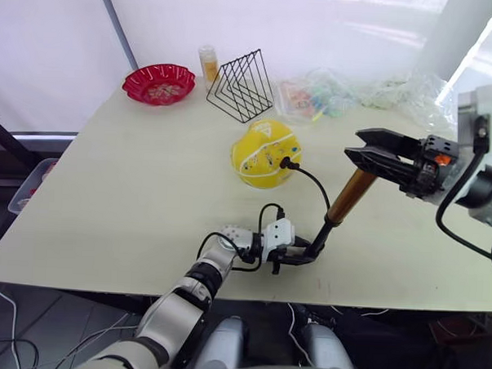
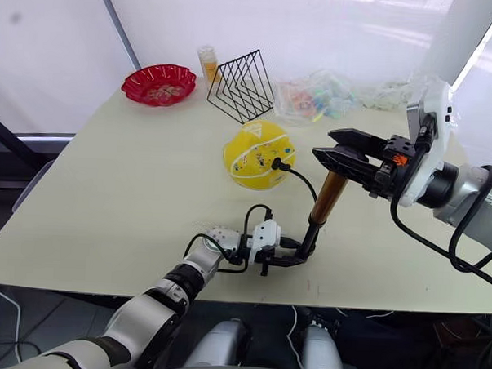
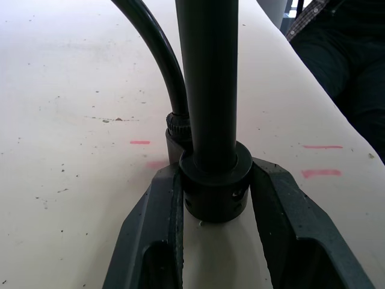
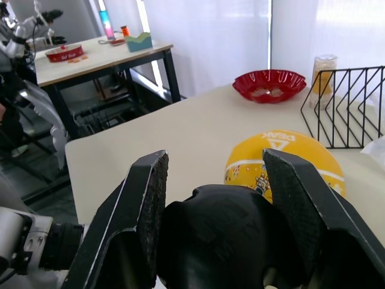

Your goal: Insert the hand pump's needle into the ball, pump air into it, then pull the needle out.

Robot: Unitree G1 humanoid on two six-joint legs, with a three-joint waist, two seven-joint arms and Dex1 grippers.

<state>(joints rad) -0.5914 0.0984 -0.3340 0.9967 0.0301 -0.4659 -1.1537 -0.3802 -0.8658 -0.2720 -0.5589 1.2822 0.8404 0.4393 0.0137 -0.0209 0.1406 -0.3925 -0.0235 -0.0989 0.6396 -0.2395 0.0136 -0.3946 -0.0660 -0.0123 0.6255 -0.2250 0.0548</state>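
The yellow ball (image 1: 263, 157) lies round at mid-table. A small black fitting (image 1: 286, 162) sits against its right side, and the needle itself is hidden in the ball. A thin black hose (image 1: 315, 181) arcs from there down to the foot of the hand pump (image 1: 350, 196), whose gold tube leans up to the right. My left gripper (image 1: 296, 259) is shut on the pump's black bottom cap (image 3: 213, 186) on the table. My right gripper (image 1: 370, 157) is shut on the black handle (image 4: 222, 235) at the pump's top, just right of the ball (image 4: 283, 156).
At the back of the table (image 1: 131, 188) stand a red bowl (image 1: 159, 83), a small jar (image 1: 208, 62) and a black wire rack (image 1: 242, 85). Crumpled plastic bags (image 1: 331, 94) lie at the back right. A person's leg (image 3: 337, 54) is beyond the near table edge.
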